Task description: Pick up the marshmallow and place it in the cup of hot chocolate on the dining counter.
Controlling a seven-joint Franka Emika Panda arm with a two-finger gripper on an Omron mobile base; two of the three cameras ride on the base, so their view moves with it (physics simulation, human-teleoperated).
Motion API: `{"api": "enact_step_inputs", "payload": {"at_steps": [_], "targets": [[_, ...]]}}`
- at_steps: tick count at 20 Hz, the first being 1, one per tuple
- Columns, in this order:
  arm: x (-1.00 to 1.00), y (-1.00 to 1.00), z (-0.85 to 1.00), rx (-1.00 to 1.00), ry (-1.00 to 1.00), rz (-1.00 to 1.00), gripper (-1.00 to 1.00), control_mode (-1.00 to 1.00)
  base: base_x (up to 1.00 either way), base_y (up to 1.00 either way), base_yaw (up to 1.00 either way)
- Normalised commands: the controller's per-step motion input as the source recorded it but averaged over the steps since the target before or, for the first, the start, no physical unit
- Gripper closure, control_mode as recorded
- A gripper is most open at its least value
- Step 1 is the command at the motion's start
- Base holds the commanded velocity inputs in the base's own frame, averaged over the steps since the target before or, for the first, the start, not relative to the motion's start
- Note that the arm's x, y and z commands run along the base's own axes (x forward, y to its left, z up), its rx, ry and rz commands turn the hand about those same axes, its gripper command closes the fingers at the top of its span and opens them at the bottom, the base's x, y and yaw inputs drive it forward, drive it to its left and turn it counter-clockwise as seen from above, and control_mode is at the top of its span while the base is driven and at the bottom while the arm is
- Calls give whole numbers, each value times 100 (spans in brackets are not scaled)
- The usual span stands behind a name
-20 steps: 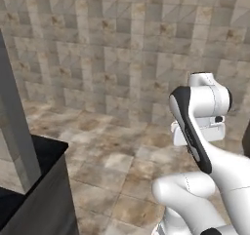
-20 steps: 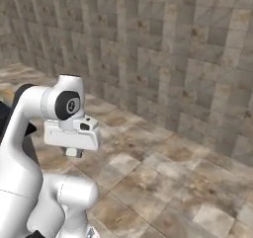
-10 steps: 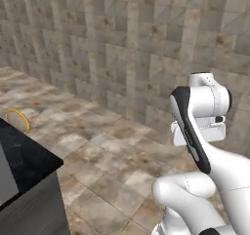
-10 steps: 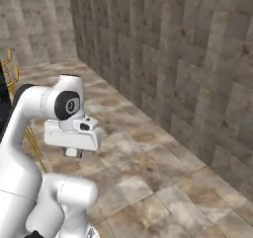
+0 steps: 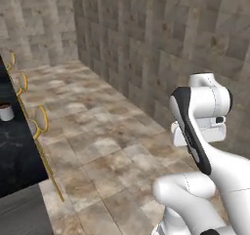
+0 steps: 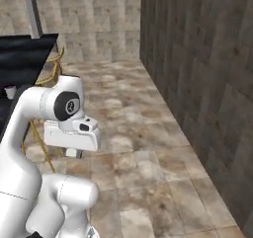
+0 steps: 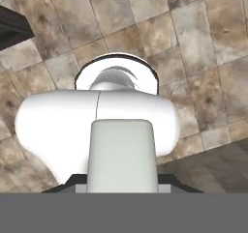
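Pincer: state could not be told. View had swung; tabletop now showed cup holding brown liquid.

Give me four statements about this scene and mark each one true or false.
1. The cup of hot chocolate stands on the dining counter. True.
2. The stools beside the counter have red frames. False: the frames are yellow.
3. The floor is stone-look tile. True.
4. The arm reaches out over the cup. False: it is folded up over the floor, well apart from the counter.
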Motion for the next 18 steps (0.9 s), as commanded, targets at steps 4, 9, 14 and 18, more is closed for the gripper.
{"api": "enact_step_inputs", "payload": {"at_steps": [4,9,14,18], "targets": [[0,0,0,0,0,0,100,100,100,-60,64],[0,0,0,0,0,0,100,100,100,-57,64],[0,0,0,0,0,0,100,100,100,-54,61],[0,0,0,0,0,0,100,100,100,-58,59]]}}
